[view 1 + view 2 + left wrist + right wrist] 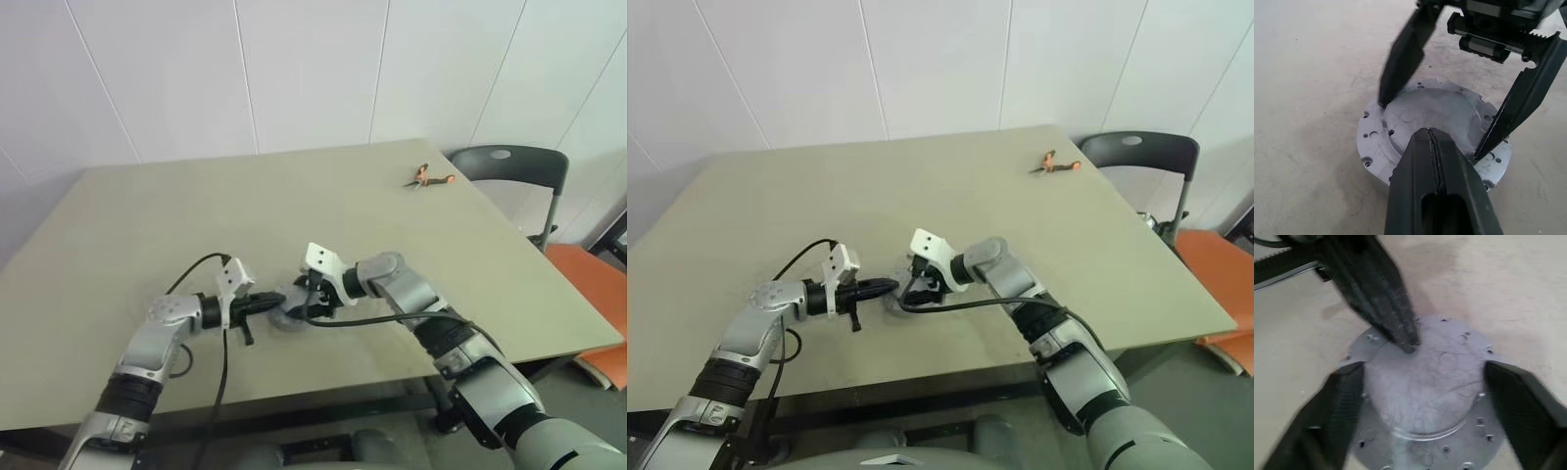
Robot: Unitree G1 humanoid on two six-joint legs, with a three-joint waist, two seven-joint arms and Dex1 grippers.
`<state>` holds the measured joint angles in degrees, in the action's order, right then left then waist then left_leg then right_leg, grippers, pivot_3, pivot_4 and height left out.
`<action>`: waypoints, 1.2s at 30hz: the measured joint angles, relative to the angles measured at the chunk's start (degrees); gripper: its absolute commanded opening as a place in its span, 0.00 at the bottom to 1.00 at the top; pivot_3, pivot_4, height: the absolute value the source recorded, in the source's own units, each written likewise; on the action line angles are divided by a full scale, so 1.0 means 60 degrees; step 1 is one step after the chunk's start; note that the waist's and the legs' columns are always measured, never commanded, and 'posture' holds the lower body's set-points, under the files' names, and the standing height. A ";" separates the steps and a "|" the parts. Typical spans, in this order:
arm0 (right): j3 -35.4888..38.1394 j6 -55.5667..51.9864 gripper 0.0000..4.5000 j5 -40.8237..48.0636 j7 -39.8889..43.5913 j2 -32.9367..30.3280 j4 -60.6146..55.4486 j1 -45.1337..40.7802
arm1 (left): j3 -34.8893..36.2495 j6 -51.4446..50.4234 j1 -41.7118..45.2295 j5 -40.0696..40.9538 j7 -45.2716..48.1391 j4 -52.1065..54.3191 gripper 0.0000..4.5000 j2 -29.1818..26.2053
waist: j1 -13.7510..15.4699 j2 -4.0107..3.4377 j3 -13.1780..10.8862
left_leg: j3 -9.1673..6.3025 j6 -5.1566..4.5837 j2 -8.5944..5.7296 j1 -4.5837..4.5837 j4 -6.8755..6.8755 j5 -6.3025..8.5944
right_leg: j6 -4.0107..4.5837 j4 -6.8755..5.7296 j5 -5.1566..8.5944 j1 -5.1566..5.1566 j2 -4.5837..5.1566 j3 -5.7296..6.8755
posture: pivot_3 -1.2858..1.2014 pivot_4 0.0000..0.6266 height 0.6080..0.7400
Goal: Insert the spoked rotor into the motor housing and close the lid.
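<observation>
the round silver-grey metal lid (1432,129), a flanged disc with small screw holes around its rim and a smooth raised centre, lies flat on the beige table (294,206), near the table's front edge and about midway along it. whether the motor housing sits under it cannot be told; the disc covers whatever is below.

the left gripper (1436,161), two black fingers pressed together into one wedge, reaches in from the left side of the table, and its closed tip rests on the raised centre of the lid. the right gripper (1422,396) comes in from the right with its two black fingers (1339,406) spread wide, one on each side of the raised centre, their tips down by the flange. they straddle the disc without clamping it.

black cables loop from both wrists over the table near the front edge. far off, near the back right corner of the table, lies a small tool with orange handles (428,179). beyond that corner stands a dark plastic chair (514,166). the white panelled wall (313,69) rises behind the back edge.
</observation>
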<state>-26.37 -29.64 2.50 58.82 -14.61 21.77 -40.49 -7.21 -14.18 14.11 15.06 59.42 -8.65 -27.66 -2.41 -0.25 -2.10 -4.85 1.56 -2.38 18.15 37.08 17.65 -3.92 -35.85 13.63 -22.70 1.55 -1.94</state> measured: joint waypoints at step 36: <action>0.1683 -0.0444 0.99 0.0914 0.0085 0.0215 0.1578 -0.0428 | 0.0015 0.0336 -0.0201 0.0128 0.0175 0.0172 0.00 -0.0263 | 0.0012 -0.0033 -0.0004 | -0.0031 -0.0023 0.0002 0.0062 -0.0089 0.0001 | -0.0049 0.0110 -0.0008 -0.0055 0.0017 0.0054 | 0.52 0.00 1.00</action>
<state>-16.27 -32.31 7.98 59.33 -13.32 31.24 -43.06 -7.12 -12.16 12.90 15.82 60.47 -7.62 -29.24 -2.34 -0.45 -2.12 -5.04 1.42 -2.37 18.53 36.55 17.66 -4.21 -35.19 13.58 -23.04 1.66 -1.61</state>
